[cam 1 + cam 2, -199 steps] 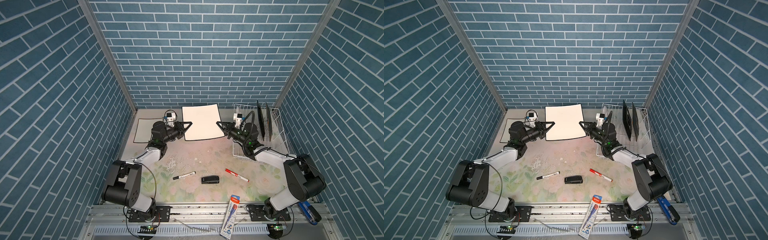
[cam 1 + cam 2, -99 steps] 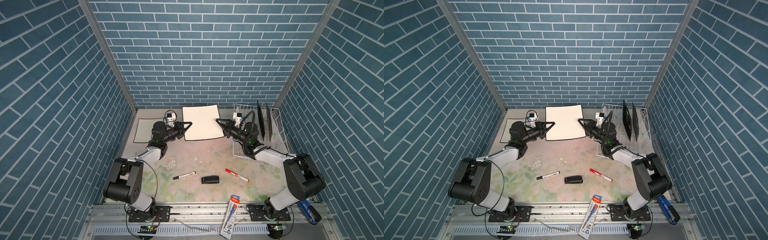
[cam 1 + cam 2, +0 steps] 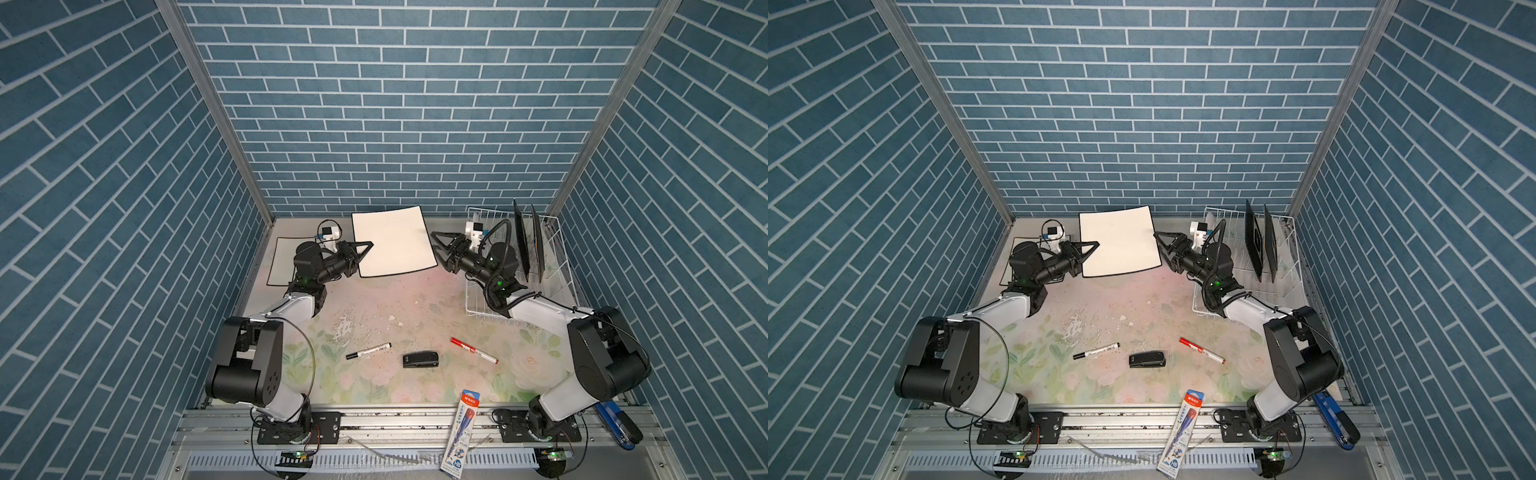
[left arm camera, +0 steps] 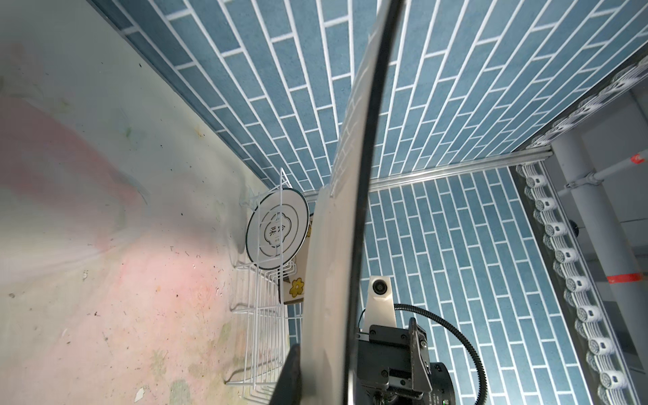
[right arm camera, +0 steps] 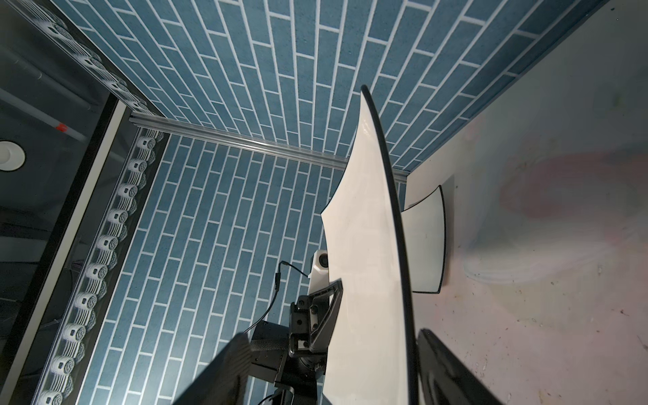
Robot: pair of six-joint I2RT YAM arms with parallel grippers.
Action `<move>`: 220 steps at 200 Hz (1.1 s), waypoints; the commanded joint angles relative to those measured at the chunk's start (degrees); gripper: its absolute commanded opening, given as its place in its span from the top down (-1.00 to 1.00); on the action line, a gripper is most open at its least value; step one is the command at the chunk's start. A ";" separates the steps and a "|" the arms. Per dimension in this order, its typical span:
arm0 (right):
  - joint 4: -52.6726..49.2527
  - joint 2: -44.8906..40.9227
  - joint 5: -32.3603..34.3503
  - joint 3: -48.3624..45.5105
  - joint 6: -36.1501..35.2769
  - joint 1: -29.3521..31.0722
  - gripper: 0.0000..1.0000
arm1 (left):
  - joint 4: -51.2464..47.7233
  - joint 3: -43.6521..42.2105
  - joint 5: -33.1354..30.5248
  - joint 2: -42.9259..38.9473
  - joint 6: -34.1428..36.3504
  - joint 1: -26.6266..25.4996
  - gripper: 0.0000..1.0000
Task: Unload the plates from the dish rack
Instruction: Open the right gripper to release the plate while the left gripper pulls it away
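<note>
Plates first: you have a square white plate (image 3: 392,241) with a thin black rim lifted off the surface (image 3: 390,307), its face toward the top camera, at about 12 o'clock in both top views. Your left end effector (image 3: 362,254) is pressed together on that plate's 9 o'clock edge, and the left wrist view shows a finger (image 4: 289,377) flat against the plate. Your right end effector (image 3: 438,253) sits at the plate's 3 o'clock edge with its jaws spread; in the right wrist view the rim runs between the two fingers with a visible gap on the left side only, so it is not pinching the plate. A second white plate (image 3: 284,262) lies flat at 10 o'clock, behind your left arm and close to the side wall. The dish rack (image 3: 559,266) stands at 2 o'clock in the corner, with two black plates (image 3: 528,241) on edge in it; the left wrist view also shows a round white plate (image 4: 277,229) standing at the rack's end and a flower-patterned piece partly hidden behind it. Open room lies at centre, between the held plate's lower edge and the black marker (image 3: 368,351), stapler (image 3: 420,359) and red marker (image 3: 473,356) toward 6 o'clock.
</note>
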 commanded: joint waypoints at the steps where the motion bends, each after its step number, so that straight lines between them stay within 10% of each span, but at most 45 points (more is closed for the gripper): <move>1: 2.05 0.25 -1.23 3.14 1.39 -0.19 -0.55 | 9.44 1.53 -0.79 -2.31 -2.24 2.39 1.00; 69: -0.21 -0.66 -1.29 4.01 0.48 -0.61 -0.60 | 10.62 -2.50 -7.07 -5.42 -1.18 5.90 1.00; 220: -3.36 0.02 -3.91 7.38 -1.88 -0.72 -0.60 | 20.95 -18.56 -42.31 -9.93 -1.52 8.18 1.00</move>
